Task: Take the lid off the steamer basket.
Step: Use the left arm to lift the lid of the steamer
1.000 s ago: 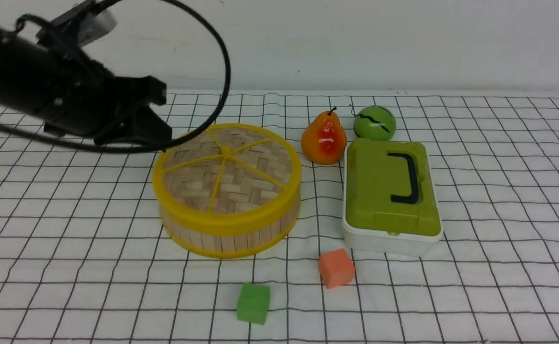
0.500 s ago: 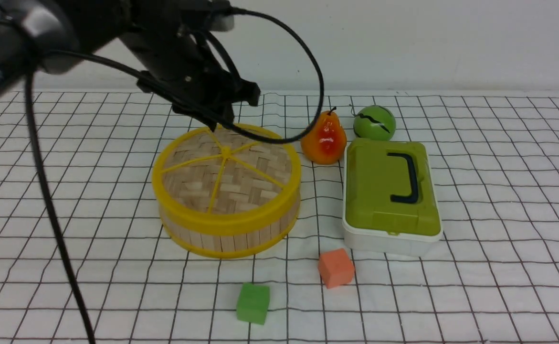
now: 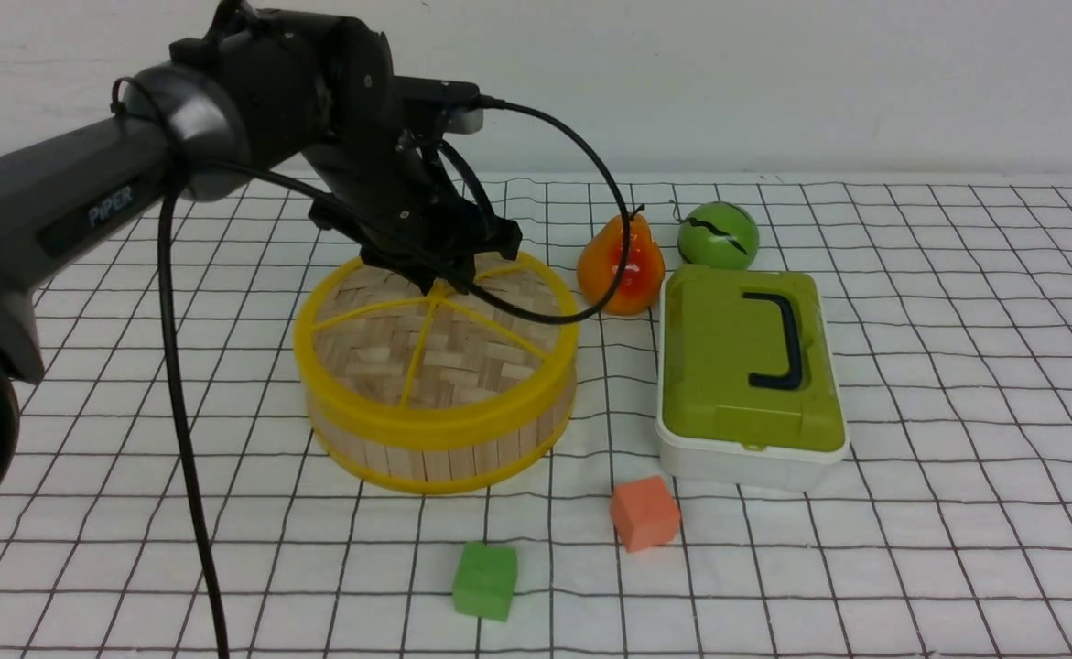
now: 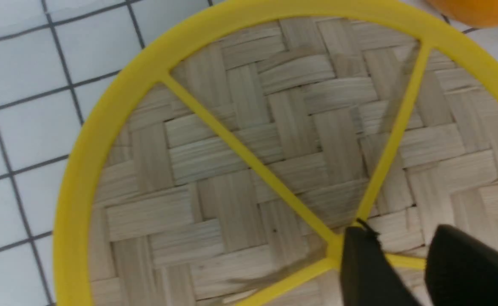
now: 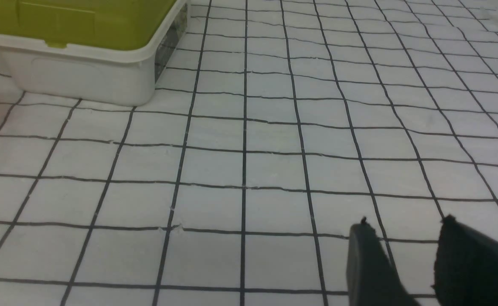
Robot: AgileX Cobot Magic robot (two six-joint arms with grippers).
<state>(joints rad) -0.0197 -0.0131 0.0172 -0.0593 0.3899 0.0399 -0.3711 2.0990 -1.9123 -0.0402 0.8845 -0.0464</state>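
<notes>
While the desk (image 3: pixel 957 549), spread with white cloth ruled in a black grid, fills the front view, the black left arm (image 3: pixel 87 210) reaches in from the upper left. The steamer basket (image 3: pixel 435 453) sits left of centre, a round shallow tub of pale upright bamboo slats between yellow rims. The lid (image 3: pixel 462 357) lies seated on top: a flat disc of herringbone-woven bamboo strips in a thick yellow rim, with thin spokes meeting at its centre.

To the right stands a white rectangular box (image 3: pixel 737 462) with a green top. Above it are a glossy pear (image 3: pixel 645 265) and a green ball (image 3: pixel 719 235); below lie a matte orange cube (image 3: pixel 645 513) and a green cube (image 3: pixel 485 581).

The left hand (image 4: pixel 402 238) hangs at the lid's hub, its fingers narrowly apart across a spoke; whether they pinch it cannot be told. The right hand (image 5: pixel 404 225), equally parted, holds nothing.
</notes>
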